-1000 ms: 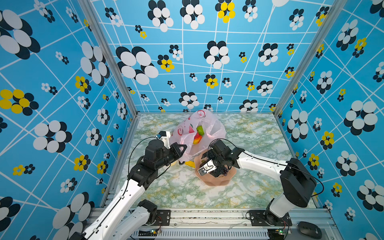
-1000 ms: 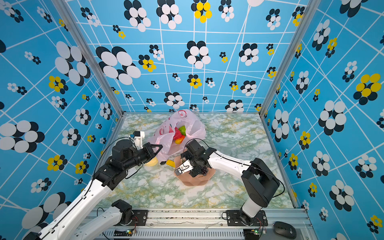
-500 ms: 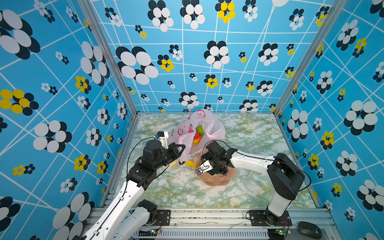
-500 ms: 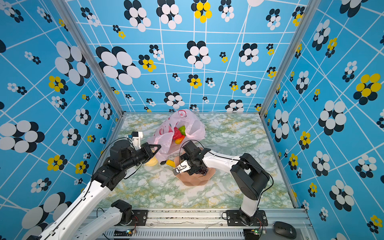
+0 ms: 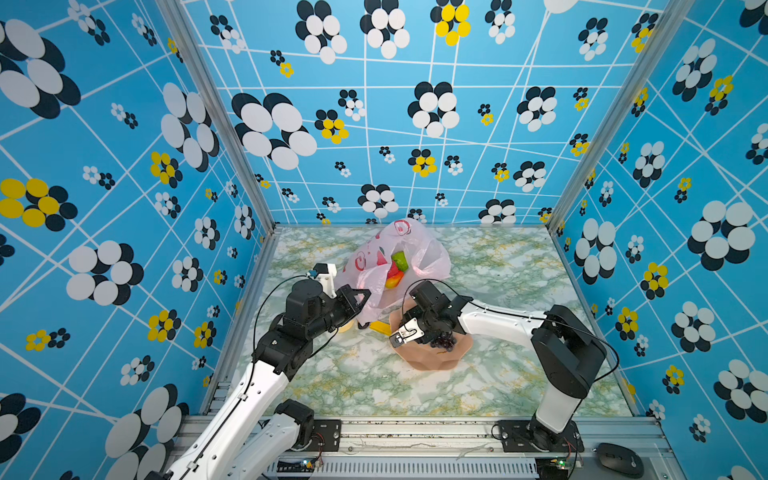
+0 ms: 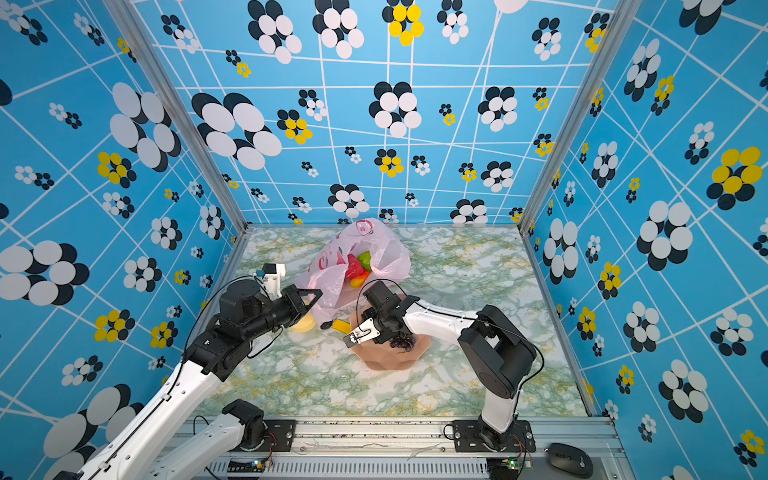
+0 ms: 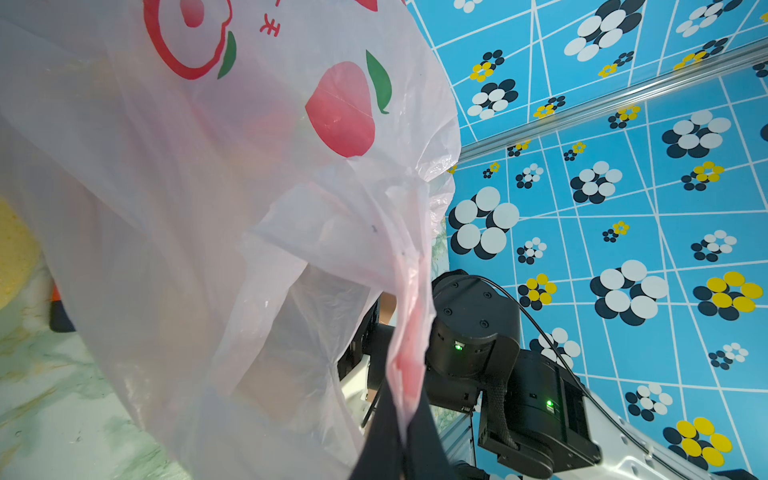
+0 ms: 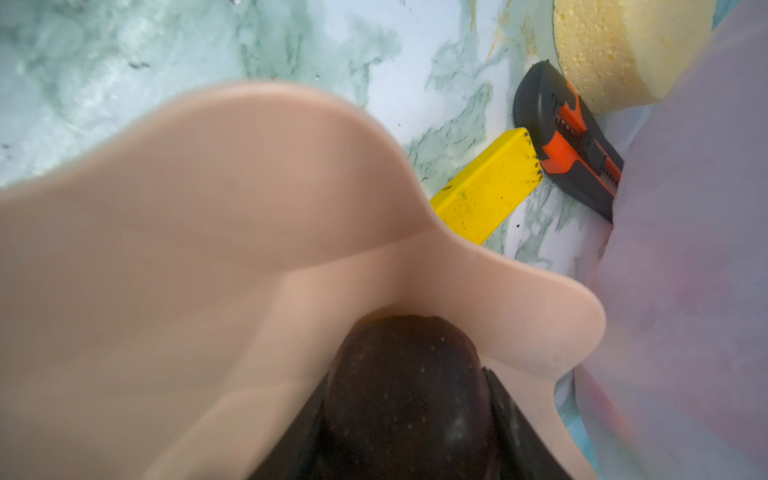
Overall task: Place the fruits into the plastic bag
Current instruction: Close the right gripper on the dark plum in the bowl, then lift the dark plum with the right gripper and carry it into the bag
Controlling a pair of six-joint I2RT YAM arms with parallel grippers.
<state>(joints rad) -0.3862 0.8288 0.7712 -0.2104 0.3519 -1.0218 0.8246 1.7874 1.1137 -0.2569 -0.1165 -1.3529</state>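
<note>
A dark fruit (image 5: 444, 342) is being gripped inside the salmon scalloped bowl (image 5: 430, 362), directly under the right gripper (image 5: 430, 336). In the right wrist view the jaws are being pressed against both of its sides. Its long axis cannot be made out. The plastic bag (image 5: 419, 249) is lying just behind the bowl, away from the arm bases. Its mouth is being held up, facing the bowl, by the left gripper (image 5: 360, 296), which is pinched on the rim film. The right arm is judged the nearer.
</note>
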